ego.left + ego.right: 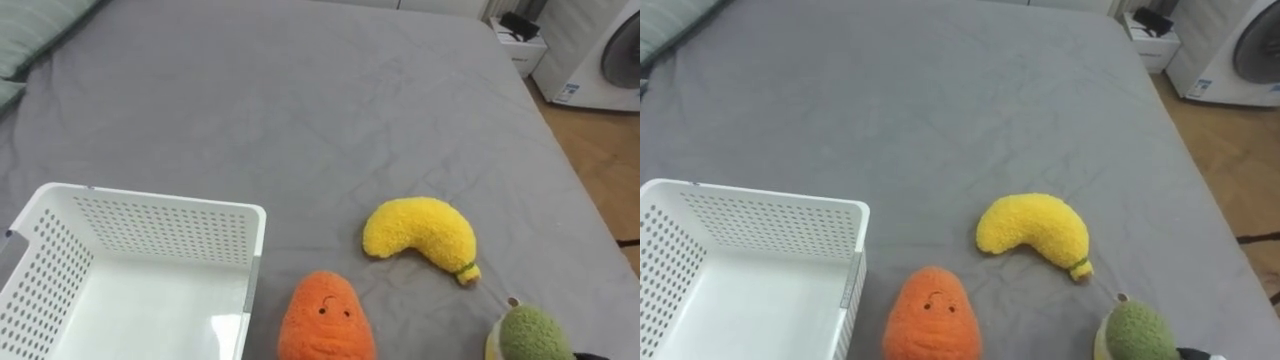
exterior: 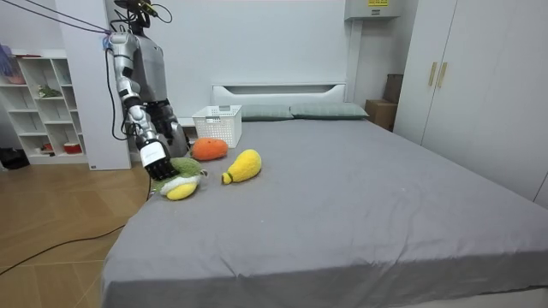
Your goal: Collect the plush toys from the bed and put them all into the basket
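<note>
The green plush toy [image 1: 535, 335] looks light and squashy, best wrapped round its plump middle. The right hand [image 2: 158, 161] is at it; whether its fingers are wide or closed I cannot tell

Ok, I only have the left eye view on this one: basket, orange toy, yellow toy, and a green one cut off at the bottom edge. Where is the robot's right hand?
Observer: In the room view the right hand hangs low at the edge of the bed, right at the green toy.
Operator: Is that toy green all over?
Observer: No, its lower part is yellow.
Operator: And where does the robot stand?
Observer: Beside the bed on the wooden floor, with a white shelf unit further off at the room view's left.
</note>
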Motion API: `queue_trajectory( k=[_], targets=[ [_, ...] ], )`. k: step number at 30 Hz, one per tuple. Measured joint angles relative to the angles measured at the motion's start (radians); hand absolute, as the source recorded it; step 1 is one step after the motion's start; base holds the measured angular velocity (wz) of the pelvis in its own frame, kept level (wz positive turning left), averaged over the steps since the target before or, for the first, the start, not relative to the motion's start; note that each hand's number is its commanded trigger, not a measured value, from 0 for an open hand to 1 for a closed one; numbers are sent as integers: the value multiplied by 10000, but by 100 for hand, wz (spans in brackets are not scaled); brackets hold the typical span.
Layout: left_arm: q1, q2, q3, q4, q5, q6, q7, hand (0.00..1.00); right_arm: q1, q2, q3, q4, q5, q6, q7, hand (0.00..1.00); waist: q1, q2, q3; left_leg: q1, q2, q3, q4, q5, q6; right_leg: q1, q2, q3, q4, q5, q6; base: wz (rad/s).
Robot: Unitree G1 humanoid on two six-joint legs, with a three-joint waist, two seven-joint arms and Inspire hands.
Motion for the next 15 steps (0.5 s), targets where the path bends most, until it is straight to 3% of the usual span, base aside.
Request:
queue_trajectory(
  k=[15],
  targets=[
    [-110, -5, 76, -13, 51, 5, -33, 0, -78, 13, 6, -697, -8, 219, 13, 100, 1, -110, -57, -43, -10, 59, -2, 2, 2, -54, -15, 6, -15, -6, 3, 0]
  ],
)
